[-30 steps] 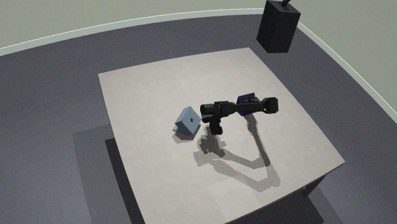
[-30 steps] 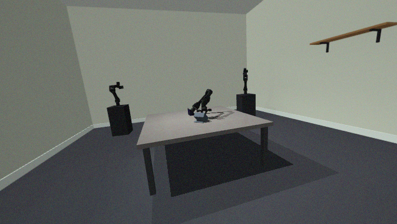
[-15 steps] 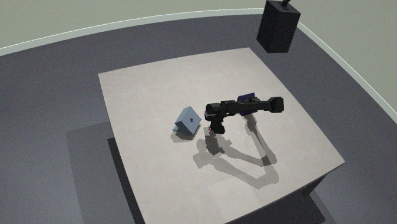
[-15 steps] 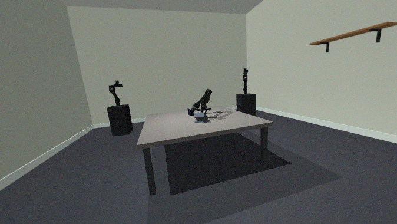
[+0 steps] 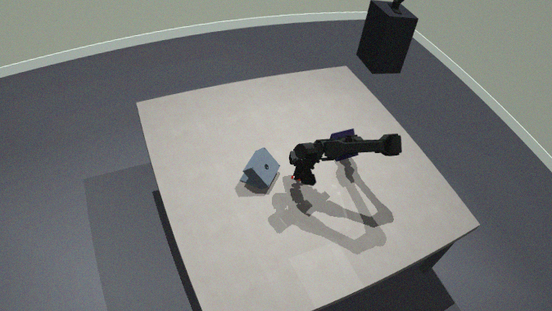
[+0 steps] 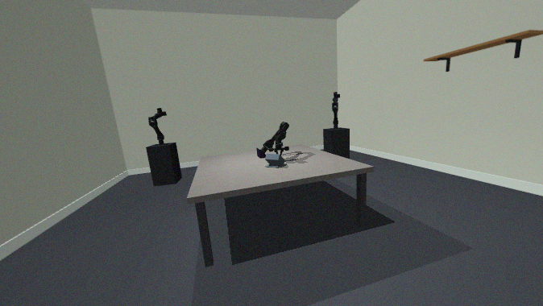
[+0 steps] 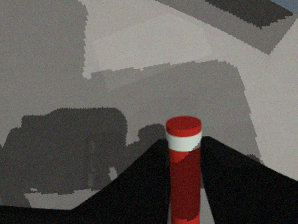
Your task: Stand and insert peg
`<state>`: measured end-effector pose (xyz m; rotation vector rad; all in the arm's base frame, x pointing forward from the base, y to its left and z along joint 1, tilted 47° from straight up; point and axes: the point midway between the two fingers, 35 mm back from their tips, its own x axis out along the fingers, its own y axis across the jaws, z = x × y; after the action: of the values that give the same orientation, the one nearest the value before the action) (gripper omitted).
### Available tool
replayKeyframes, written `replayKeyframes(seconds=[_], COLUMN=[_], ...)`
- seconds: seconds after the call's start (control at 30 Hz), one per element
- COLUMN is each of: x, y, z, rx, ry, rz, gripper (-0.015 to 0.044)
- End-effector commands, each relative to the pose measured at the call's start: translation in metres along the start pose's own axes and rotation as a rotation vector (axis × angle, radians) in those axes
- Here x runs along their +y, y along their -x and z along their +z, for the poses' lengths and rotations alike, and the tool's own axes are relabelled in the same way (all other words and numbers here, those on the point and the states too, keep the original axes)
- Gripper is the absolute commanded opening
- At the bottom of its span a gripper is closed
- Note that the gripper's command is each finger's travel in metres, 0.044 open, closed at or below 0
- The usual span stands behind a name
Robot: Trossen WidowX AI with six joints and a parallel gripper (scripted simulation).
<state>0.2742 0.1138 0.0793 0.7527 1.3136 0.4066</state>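
Note:
A red peg point(image 7: 185, 175) has a white band point(image 7: 183, 143) near its upper end. My gripper point(image 5: 296, 178) point(image 7: 184, 147) is shut on the peg just below the band, with one black finger on each side. In the top view only small red and white bits of the peg point(image 5: 292, 177) show beside the fingers. Its plain end is hidden, so I cannot tell whether it touches the table. The blue-grey sloped panel point(image 5: 257, 163) point(image 6: 274, 156) stands left of the gripper in the top view, apart from it. Its hole point(image 5: 266, 166) is dark and uncovered.
The pale table point(image 5: 229, 114) point(image 6: 225, 177) carries the panel and my arm point(image 5: 356, 146), whose links reach over from the right in the top view. Dark pedestals point(image 6: 164, 165) point(image 6: 336, 141) with other arms stand beyond the table. A wooden shelf point(image 6: 483, 45) is on the wall.

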Motion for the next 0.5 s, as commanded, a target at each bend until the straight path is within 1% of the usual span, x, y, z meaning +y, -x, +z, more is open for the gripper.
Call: replayKeyframes(seconds=[0.0,0.47], x=[-0.0003,-0.0003], y=[0.0028,0.0106], z=[-0.0016,-0.0067], rx=[-0.040,-0.161], ry=[-0.003,-0.004], rz=[-0.002,-0.002], gripper=[0.0049,0.0049])
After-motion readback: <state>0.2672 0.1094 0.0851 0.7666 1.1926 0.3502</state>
